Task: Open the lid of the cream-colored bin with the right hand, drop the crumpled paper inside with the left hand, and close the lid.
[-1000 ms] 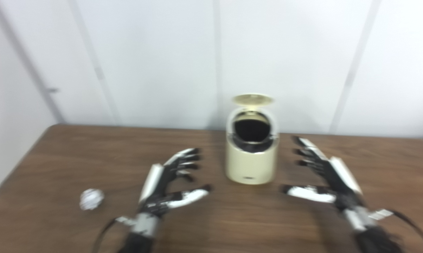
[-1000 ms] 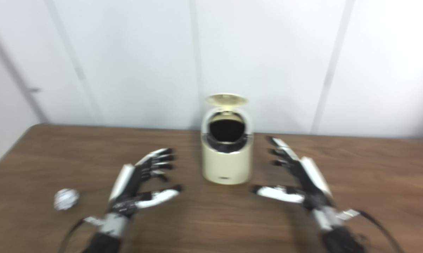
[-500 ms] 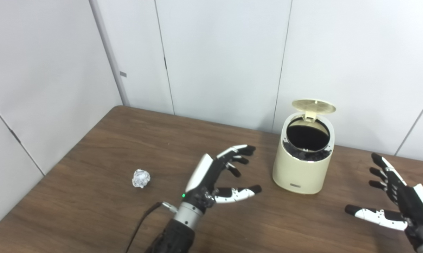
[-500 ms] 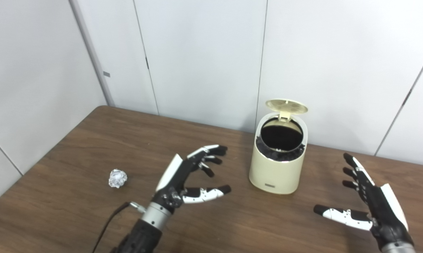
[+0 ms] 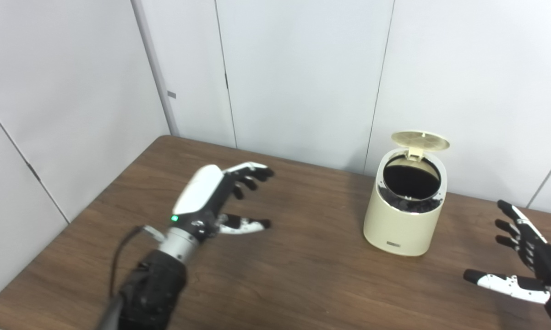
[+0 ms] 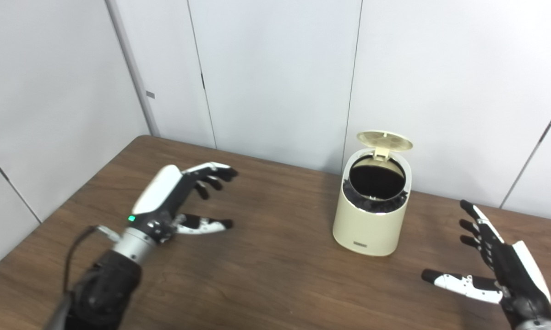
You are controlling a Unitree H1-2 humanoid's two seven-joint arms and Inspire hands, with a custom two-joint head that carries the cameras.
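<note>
The cream-colored bin (image 5: 403, 229) stands at the back right of the brown table (image 5: 302, 279). Its round lid (image 5: 420, 140) is tipped up and back, showing the dark inside. My left hand (image 5: 213, 199) hovers open over the table's left part, fingers spread and pointing right, holding nothing. No crumpled paper shows in either view; the left hand covers the spot where it lay. My right hand (image 6: 499, 270) is open at the lower right, well to the right of the bin and apart from it.
White wall panels (image 5: 302, 68) close off the table at the back and left. The table's left edge (image 5: 69, 224) runs diagonally near my left arm. A black cable (image 6: 73, 247) loops from the left wrist.
The camera settled after swinging left. My left hand rose and moved left, over the place of the paper ball, which is now out of sight. The right hand and bin stayed put.
</note>
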